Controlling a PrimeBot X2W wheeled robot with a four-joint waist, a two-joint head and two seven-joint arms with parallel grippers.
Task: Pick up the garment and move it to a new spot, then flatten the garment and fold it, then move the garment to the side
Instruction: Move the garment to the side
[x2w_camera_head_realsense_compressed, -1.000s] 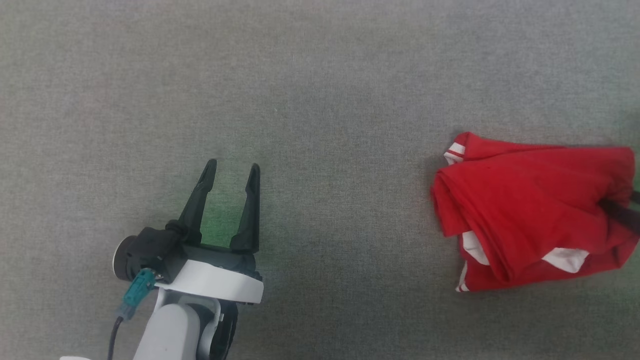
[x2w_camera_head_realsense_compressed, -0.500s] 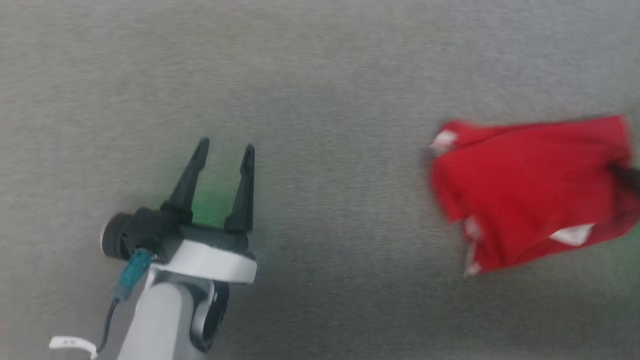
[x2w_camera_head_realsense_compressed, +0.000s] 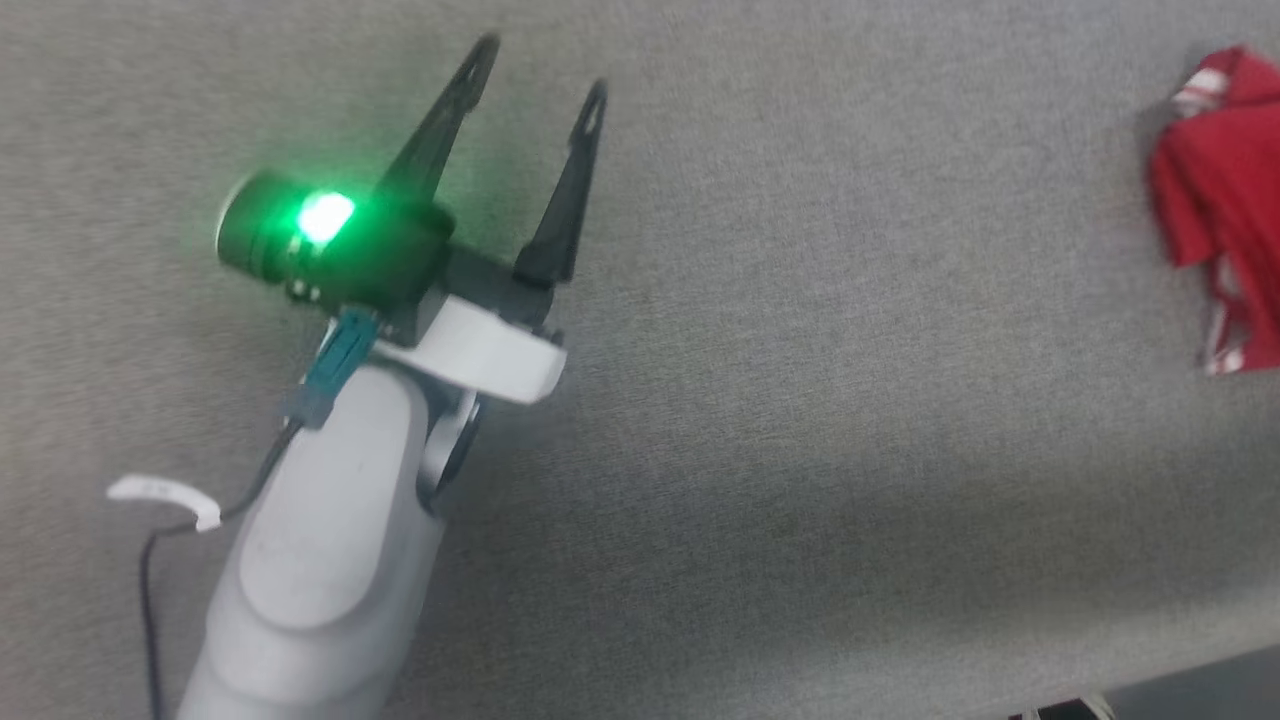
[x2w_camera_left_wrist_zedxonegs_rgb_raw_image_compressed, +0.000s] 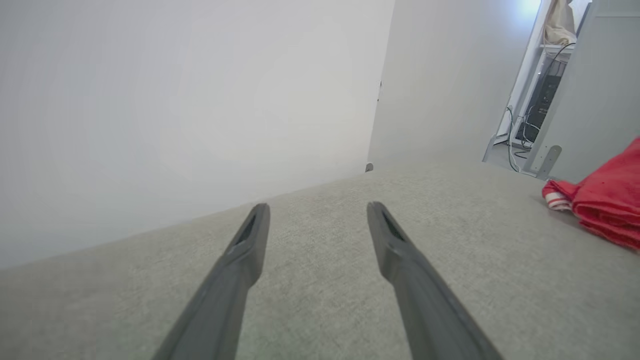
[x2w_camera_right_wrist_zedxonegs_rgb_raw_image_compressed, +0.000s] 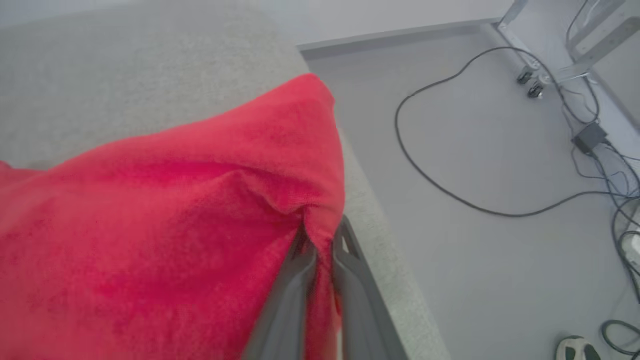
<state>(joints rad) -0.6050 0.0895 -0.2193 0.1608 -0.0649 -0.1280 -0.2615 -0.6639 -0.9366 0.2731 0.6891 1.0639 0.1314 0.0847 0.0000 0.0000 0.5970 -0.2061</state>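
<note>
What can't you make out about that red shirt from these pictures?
Head view: right edge cuts off most of the garment; motion blur smears its striped trim.
Left wrist view: same edge cutoff.
Right wrist view: bunched cloth hides how much the right jaws pinch; any print is hidden.

The garment (x2w_camera_head_realsense_compressed: 1225, 200) lies on the table (x2w_camera_head_realsense_compressed: 800, 400) at its right edge, one fold between the fingers of the right gripper (x2w_camera_right_wrist_zedxonegs_rgb_raw_image_compressed: 322, 232). The left gripper (x2w_camera_head_realsense_compressed: 542, 67) hangs over the table, well apart to the garment's left. A cable (x2w_camera_right_wrist_zedxonegs_rgb_raw_image_compressed: 415, 165) lies on the floor (x2w_camera_right_wrist_zedxonegs_rgb_raw_image_compressed: 475, 275) beside the table.
</note>
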